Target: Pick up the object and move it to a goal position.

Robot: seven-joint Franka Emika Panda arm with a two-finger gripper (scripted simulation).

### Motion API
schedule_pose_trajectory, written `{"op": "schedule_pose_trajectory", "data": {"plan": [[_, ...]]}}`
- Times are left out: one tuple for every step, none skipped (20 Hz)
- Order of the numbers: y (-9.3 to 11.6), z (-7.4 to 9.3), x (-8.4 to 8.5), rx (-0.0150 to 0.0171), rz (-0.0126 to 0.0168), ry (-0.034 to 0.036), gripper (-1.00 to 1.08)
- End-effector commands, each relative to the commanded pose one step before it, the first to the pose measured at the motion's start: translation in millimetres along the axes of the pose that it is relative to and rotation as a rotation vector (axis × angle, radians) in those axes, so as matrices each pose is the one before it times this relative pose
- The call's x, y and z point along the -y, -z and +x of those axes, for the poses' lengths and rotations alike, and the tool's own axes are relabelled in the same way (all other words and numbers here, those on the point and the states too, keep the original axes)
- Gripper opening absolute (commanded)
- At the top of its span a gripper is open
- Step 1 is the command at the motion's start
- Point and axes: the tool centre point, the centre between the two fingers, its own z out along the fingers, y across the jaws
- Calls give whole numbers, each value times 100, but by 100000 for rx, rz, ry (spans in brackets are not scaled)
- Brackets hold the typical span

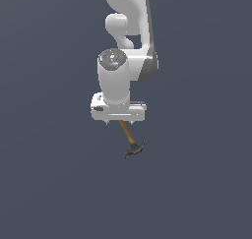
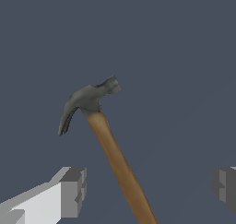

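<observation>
The hammer [image 1: 131, 143] has an orange-brown wooden handle and a dark grey head. In the exterior view it lies on the dark grey surface just in front of the arm, with the far end of its handle hidden under the white gripper body. My gripper [image 1: 118, 119] hangs over that handle end. In the wrist view the hammer [image 2: 107, 140] runs between the two grey fingertips [image 2: 74, 190], head pointing away. My gripper [image 2: 150, 187] is open wide. The handle sits nearer one finger and neither finger touches it.
A plain dark grey surface [image 1: 49, 184] fills both views. The white arm [image 1: 128, 31] rises behind the gripper. No other objects and no goal marker show.
</observation>
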Motion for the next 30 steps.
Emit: {"op": "schedule_pose_trajectory", "data": {"plan": [[0, 0, -1, 0, 0, 0, 100], [14, 15, 3, -35, 57, -16, 100], [54, 42, -8, -121, 207, -65, 100], [88, 71, -11, -195, 335, -110, 100], [125, 102, -14, -269, 460, -162, 100], [169, 134, -21, -340, 585, -229, 100], [171, 132, -22, -312, 542, -248, 100], [145, 107, -21, -233, 413, -227, 100], [112, 80, -16, -148, 274, -191, 100], [72, 48, -11, -68, 139, -137, 100], [20, 11, -16, 2, 15, -67, 100], [-30, -25, 5, 33, -66, 64, 100], [-82, -47, 23, 44, -113, 182, 100], [-113, -65, 22, 15, -92, 269, 100], [-150, -85, 40, -2, -95, 385, 100], [-190, -107, 42, -12, -102, 482, 100], [-234, -133, 54, -14, -126, 597, 100], [-279, -163, 69, -8, -161, 719, 100], [-323, -193, 82, -2, -193, 838, 100], [-364, -222, 95, 1, -218, 952, 100], [-402, -250, 113, 0, -236, 1068, 100], [-439, -280, 128, -2, -248, 1184, 100], [-475, -311, 147, -3, -262, 1306, 100], [-512, -345, 168, -2, -277, 1433, 100], [-546, -379, 191, -1, -288, 1562, 100], [-579, -415, 216, -1, -294, 1691, 100], [-609, -452, 244, -2, -297, 1826, 100], [-634, -487, 274, -3, -296, 1953, 100], [-603, -480, 280, -4, -266, 1906, 100], [-553, -455, 275, -5, -231, 1795, 100]]}}
